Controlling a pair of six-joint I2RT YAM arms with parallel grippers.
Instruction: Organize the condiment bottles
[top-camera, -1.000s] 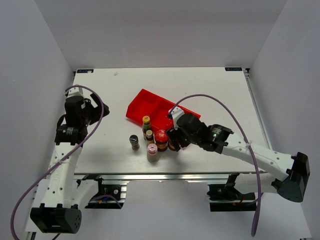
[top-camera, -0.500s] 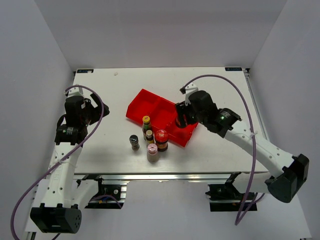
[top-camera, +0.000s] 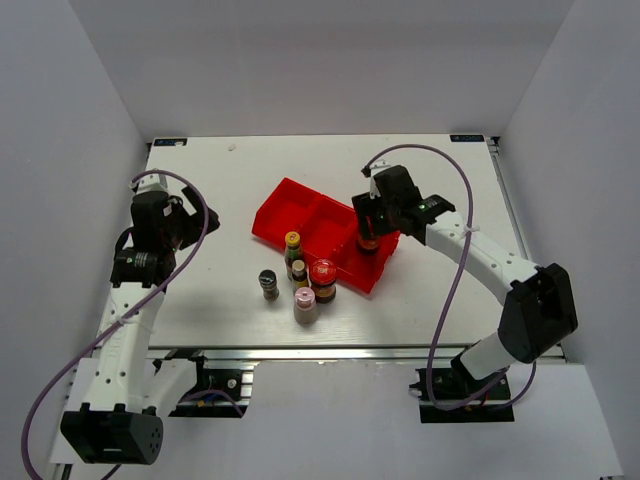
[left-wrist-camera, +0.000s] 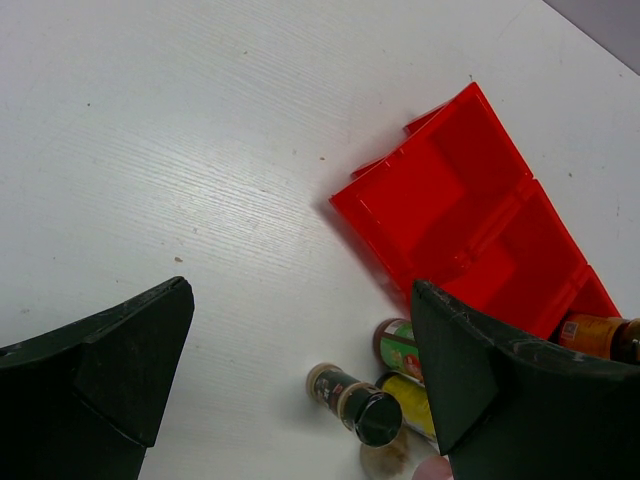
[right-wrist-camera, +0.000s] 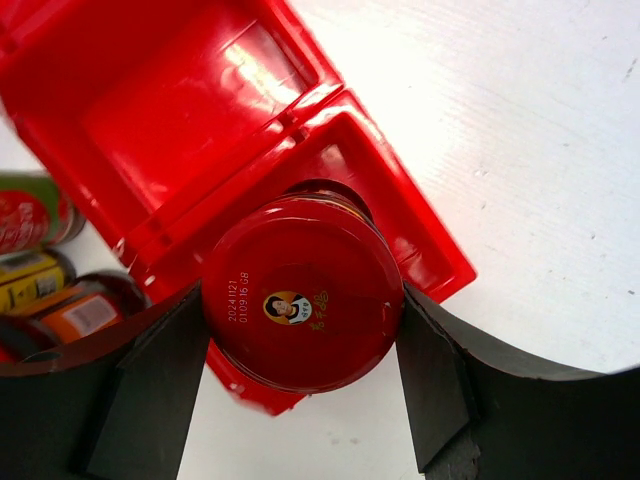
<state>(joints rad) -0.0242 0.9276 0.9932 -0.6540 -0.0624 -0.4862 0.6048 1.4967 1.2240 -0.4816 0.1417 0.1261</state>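
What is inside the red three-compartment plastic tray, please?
One squat red-lidded jar, held by the right hand, in the end compartment; the others hold nothing. Whether it touches the floor is hidden.

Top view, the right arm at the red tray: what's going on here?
The right gripper holds a red-lidded jar by its sides at the red tray's end compartment; whether it has touched down is unclear. The left gripper hangs open over the table's left side. The other five bottles stand clustered beside the tray.
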